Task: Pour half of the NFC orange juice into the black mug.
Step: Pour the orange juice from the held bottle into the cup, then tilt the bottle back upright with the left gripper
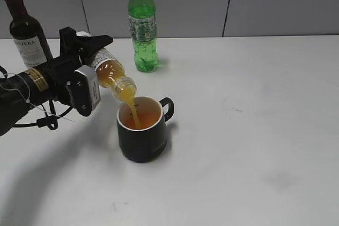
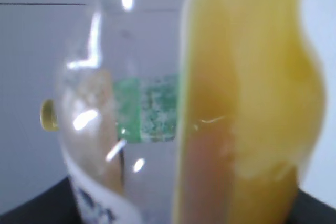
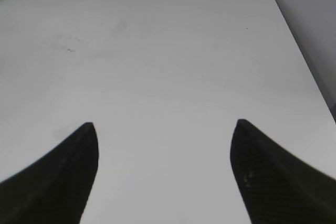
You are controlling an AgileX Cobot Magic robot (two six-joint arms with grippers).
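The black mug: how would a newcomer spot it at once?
Start at the white table and find the three bottles toward its left. The black mug stands nearest the camera, under the tilted NFC orange juice. It alone is squat, matte black, with a loop handle.

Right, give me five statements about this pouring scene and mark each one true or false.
1. The left gripper holds the orange juice bottle tilted with its mouth over the black mug. True.
2. The mug is empty. False: orange juice is streaming into it and already pooling inside.
3. The right gripper is clamped on the mug's handle. False: it is open over bare table, holding nothing.
4. A green soda bottle stands upright behind the mug. True.
5. The wine bottle lies on its side. False: it stands upright at the far left.
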